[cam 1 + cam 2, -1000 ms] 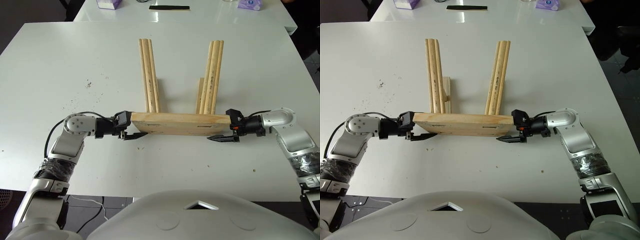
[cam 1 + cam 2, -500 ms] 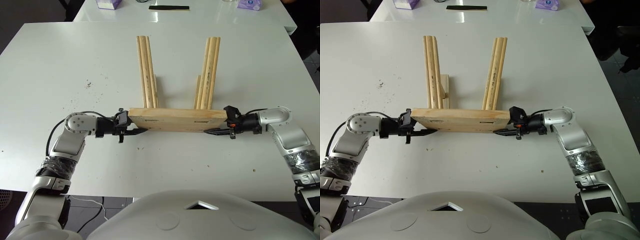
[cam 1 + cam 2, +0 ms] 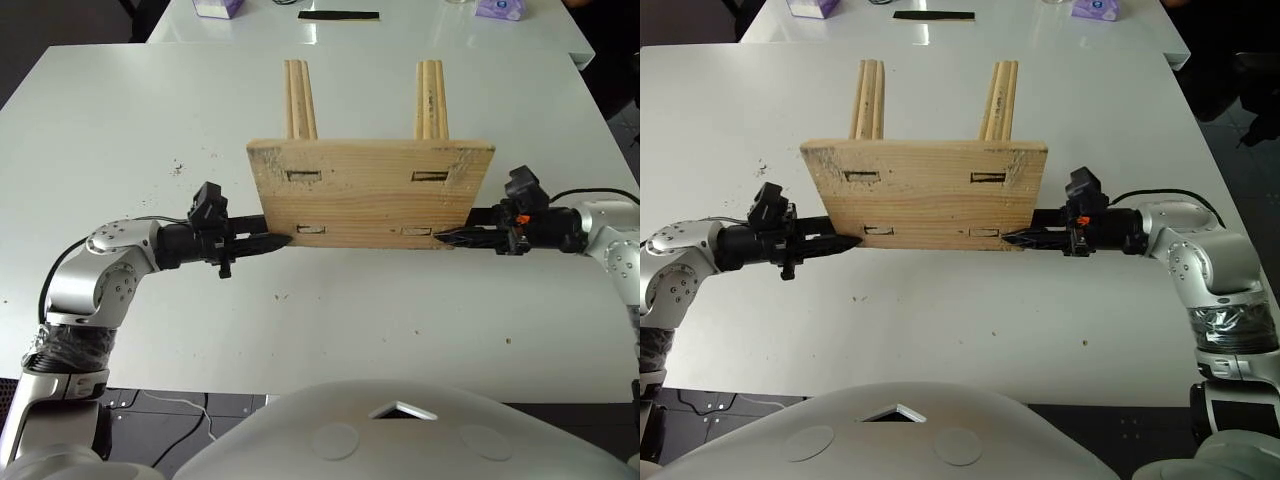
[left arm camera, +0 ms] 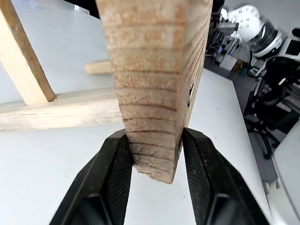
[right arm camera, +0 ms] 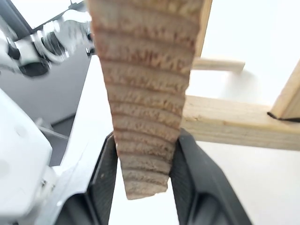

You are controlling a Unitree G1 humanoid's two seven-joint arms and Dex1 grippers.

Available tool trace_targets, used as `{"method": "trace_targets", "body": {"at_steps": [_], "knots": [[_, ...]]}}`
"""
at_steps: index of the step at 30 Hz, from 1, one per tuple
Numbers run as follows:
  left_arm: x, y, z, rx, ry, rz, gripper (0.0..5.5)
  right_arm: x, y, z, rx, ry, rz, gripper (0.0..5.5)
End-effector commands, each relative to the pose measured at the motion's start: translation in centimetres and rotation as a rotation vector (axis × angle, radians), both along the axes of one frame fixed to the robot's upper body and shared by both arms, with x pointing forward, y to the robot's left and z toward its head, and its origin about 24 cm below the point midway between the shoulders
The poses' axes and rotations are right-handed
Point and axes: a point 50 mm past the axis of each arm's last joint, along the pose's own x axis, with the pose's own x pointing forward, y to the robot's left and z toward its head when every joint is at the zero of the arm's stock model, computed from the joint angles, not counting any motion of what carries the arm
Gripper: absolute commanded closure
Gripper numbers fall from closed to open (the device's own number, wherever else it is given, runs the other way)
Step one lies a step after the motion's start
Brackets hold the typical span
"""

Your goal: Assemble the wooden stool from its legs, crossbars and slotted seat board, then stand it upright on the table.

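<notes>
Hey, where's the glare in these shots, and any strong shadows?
Left eye view: glare on the far table beside the black strip; no hard shadow under the seat board. Right wrist view: the table behind it looks washed out.

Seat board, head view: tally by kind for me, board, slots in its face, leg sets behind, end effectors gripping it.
Seat board: 1
Slots in its face: 4
Leg sets behind it: 2
Gripping it, left end effector and right end effector: 2
Total: 9
</notes>
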Motion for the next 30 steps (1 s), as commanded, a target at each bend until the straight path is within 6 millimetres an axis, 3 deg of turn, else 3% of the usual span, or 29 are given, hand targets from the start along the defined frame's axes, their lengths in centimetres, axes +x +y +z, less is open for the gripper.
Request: {"method": "trace_targets", "body": {"at_steps": [1, 7, 12, 18, 23, 30], "knots": [[0.4, -4.4, 12.2, -1.180, 0.121, 0.488, 3.97, -1.3, 7.7, 11.9, 0.971, 0.104, -0.075, 4.05], [0.4, -4.5, 14.2, -1.373, 0.241, 0.557, 3.87, 0.3, 8.0, 16.3, 1.302, 0.161, -0.309, 4.05], [1.0, -4.7, 15.2, -1.441, 0.359, 0.627, 3.94, 1.7, 8.0, 17.4, 1.359, 0.328, -0.463, 4.05], [0.7, -5.9, 15.0, -1.364, 0.500, 0.700, 4.15, 2.4, 7.5, 19.0, 1.413, 0.483, -0.576, 4.11], [1.2, -6.7, 14.8, -1.310, 0.635, 0.795, 4.21, 3.1, 7.4, 17.3, 1.305, 0.639, -0.745, 4.21], [2.3, -6.3, 12.1, -1.239, 0.762, 0.979, 4.20, 4.5, 9.2, 10.3, 0.960, 0.795, -1.096, 4.20]]}}
